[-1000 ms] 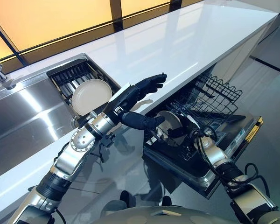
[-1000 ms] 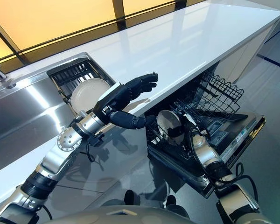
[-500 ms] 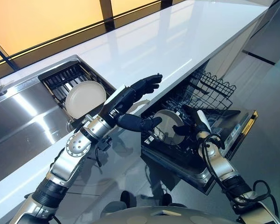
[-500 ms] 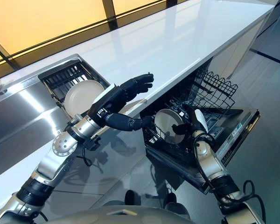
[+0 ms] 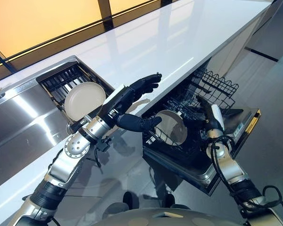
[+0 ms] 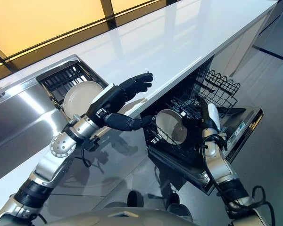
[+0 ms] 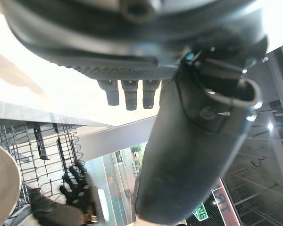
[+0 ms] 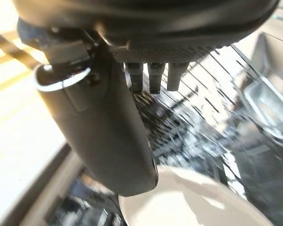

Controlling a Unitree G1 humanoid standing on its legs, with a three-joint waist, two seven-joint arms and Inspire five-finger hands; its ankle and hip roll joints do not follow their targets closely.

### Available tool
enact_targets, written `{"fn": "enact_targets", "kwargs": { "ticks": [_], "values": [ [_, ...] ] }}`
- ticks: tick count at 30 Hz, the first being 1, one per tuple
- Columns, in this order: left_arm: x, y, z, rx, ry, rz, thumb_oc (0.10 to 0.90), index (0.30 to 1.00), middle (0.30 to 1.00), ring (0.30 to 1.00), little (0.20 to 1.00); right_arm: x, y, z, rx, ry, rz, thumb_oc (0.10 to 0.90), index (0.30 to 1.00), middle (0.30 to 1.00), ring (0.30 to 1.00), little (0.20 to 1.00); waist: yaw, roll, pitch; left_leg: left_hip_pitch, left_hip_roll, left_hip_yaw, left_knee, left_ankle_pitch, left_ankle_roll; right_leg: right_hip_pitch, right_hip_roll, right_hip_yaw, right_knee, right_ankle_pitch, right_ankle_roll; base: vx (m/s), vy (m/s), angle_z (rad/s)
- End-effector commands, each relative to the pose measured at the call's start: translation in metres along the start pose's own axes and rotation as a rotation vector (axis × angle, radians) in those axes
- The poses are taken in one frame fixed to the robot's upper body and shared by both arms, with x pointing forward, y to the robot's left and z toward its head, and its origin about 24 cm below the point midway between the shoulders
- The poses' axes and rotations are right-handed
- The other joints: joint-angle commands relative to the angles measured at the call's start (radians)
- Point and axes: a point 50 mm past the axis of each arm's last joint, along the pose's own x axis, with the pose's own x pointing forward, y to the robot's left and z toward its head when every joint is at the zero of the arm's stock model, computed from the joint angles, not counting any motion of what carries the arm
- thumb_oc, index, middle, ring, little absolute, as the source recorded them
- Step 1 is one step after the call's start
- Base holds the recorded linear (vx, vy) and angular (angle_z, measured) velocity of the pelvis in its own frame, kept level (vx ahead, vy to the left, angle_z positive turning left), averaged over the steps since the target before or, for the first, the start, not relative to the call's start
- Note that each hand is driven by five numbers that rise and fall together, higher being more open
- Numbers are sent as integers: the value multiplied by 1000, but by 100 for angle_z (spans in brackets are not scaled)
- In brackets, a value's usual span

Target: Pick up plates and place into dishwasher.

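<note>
A cream plate point(image 5: 172, 127) stands on edge in the lower rack point(image 5: 217, 89) of the open dishwasher. My right hand point(image 5: 209, 117) hovers just right of it with straight fingers, apart from the plate and holding nothing. The right wrist view has the plate's rim point(image 8: 193, 202) below the thumb point(image 8: 108, 136), with rack wires behind. A second cream plate point(image 5: 84, 100) leans in the sink's drying rack. My left hand point(image 5: 128, 96) reaches out over the counter's front edge between the two plates, open and empty, its thumb point(image 5: 137, 123) pointing at the dishwasher.
The white counter point(image 5: 179, 42) runs over the dishwasher. The steel sink point(image 5: 23, 122) lies at left. The lowered dishwasher door point(image 5: 245, 125) juts out toward the grey floor point(image 5: 269, 94). Black wire tines fill the rack behind the plate.
My right hand has let go of the plate and drawn back up and to the right. The plate stays in the rack. The left hand has kept its pose.
</note>
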Motion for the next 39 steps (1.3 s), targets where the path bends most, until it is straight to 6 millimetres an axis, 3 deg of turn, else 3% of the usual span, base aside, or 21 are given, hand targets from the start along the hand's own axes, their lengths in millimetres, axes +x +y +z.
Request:
{"fn": "enact_targets", "kwargs": {
  "ticks": [1, 12, 19, 21, 30, 35, 39],
  "values": [
    [0, 18, 55, 146, -327, 97, 800, 900, 900, 900, 900, 9, -37, 57, 34, -332, -153, 800, 900, 900, 900, 900, -7, -16, -55, 22, -58, 7, 5, -79, 41, 15, 34, -10, 9, 8, 22, 0, 0, 0],
    [-23, 75, 109, 586, -390, 398, 800, 900, 900, 900, 900, -16, -45, 53, 51, -370, -126, 800, 900, 900, 900, 900, -23, -11, -74, 15, -58, 1, 5, -72, 26, 13, 30, -21, 7, 2, 36, 0, 0, 0],
    [-31, 125, 132, 864, -244, 620, 800, 900, 900, 900, 900, -12, -47, 53, 32, -376, -76, 800, 900, 900, 900, 900, -28, 2, -82, 11, -56, 3, 5, -67, 16, 14, 30, -22, 5, -4, 38, 0, 0, 0],
    [-31, 151, 138, 888, -134, 684, 800, 900, 900, 900, 900, -9, -50, 60, 44, -417, -68, 800, 900, 900, 900, 900, -33, 13, -83, 11, -56, 7, 5, -64, 15, 14, 32, -20, 5, -4, 37, 0, 0, 0],
    [-43, 206, 125, 912, 175, 770, 800, 900, 900, 900, 900, -16, -56, 85, 93, -564, -7, 800, 900, 900, 900, 900, -65, 41, -77, 10, -57, 31, 5, -62, 17, 3, 35, -4, 9, -4, 39, 20, 33, -1],
    [-66, 231, 93, 861, 414, 793, 800, 900, 900, 900, 900, -17, -66, 88, 49, -586, 19, 800, 900, 900, 900, 900, -91, 48, -71, 11, -58, 50, 5, -63, 18, -4, 38, 13, 12, -3, 41, 43, 70, -3],
    [-75, 238, 72, 794, 527, 781, 800, 900, 900, 900, 900, -14, -74, 84, 7, -565, 36, 800, 900, 900, 900, 900, -108, 48, -64, 13, -60, 61, 5, -64, 22, -8, 40, 27, 15, -3, 40, 61, 85, -16]
  ]
}}
